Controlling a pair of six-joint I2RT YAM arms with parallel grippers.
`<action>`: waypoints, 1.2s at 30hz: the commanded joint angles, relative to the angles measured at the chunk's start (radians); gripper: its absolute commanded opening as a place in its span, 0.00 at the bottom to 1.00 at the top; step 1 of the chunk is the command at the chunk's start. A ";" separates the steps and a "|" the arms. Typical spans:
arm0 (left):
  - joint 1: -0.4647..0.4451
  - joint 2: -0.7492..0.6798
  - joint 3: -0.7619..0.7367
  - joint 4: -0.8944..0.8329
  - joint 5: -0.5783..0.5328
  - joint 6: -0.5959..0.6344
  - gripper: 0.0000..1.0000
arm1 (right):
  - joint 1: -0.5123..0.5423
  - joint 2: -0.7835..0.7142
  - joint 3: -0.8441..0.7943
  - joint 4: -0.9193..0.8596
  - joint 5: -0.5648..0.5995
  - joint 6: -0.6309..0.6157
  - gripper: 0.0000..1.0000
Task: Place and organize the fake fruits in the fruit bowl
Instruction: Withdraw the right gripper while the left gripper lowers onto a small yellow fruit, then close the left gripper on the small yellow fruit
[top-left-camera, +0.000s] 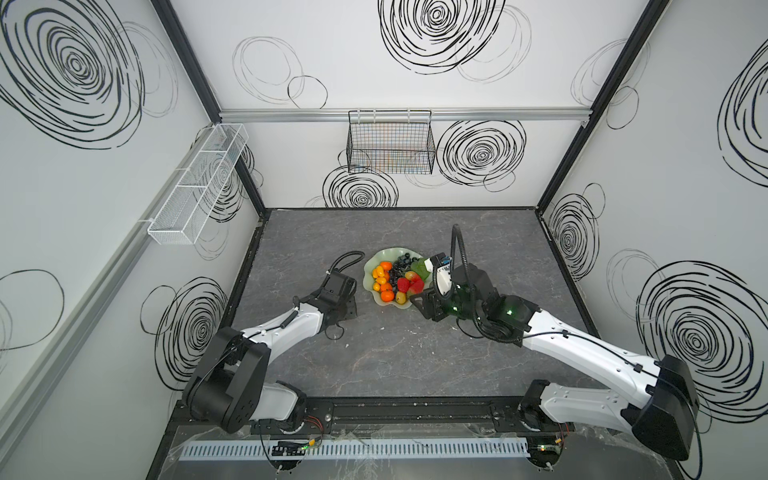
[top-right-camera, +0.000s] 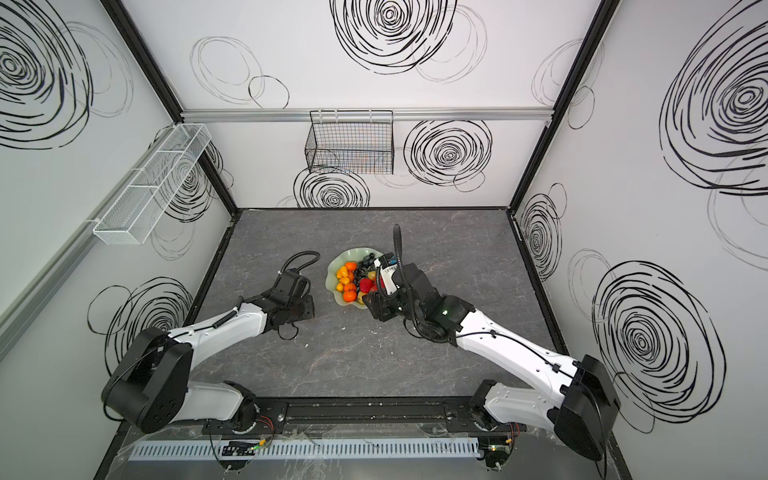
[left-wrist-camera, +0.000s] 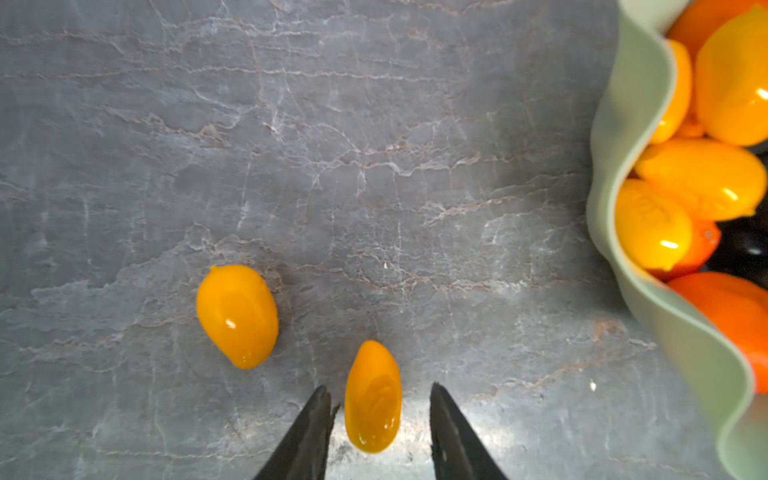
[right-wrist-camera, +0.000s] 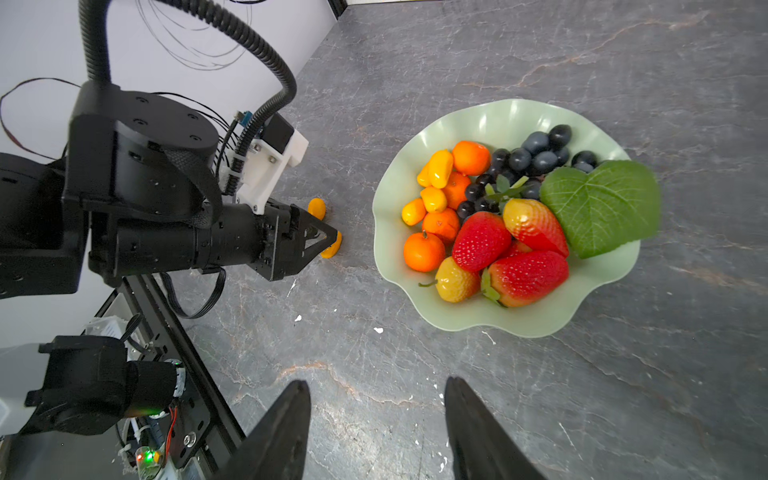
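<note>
The grey worktop carries the fruit bowl near its middle, between the two arms. The bowl holds the fake fruits sorted by kind, which reads as deliberate organizing. The grape bunch with its leaf sits at the far side and the strawberries at the near side. The tangerines and kumquats lie along the rim facing the left arm. The right pincer hovers near the bowl's near rim, fingers apart and empty, probably parked clear of the work. The left pincer is low over the worktop beside the bowl. Its fingers are apart and straddle a loose kumquat with a gap on each side, so no clamp is made. That fruit's long axis runs parallel to the fingers, so closure would bear on its narrow width, likely the steadier grasp. A second loose kumquat lies near it but apart. Its long axis is slanted to the first, and its small nub points away from the pincer.
</note>
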 joint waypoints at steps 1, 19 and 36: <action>-0.002 0.024 0.031 -0.002 -0.026 0.021 0.43 | -0.007 0.016 0.010 -0.004 -0.016 -0.010 0.57; -0.028 0.110 0.055 -0.027 -0.060 0.037 0.36 | -0.010 0.022 -0.010 0.052 -0.068 -0.012 0.58; -0.032 0.132 0.058 -0.030 -0.069 0.041 0.26 | -0.009 0.016 -0.012 0.049 -0.069 -0.006 0.59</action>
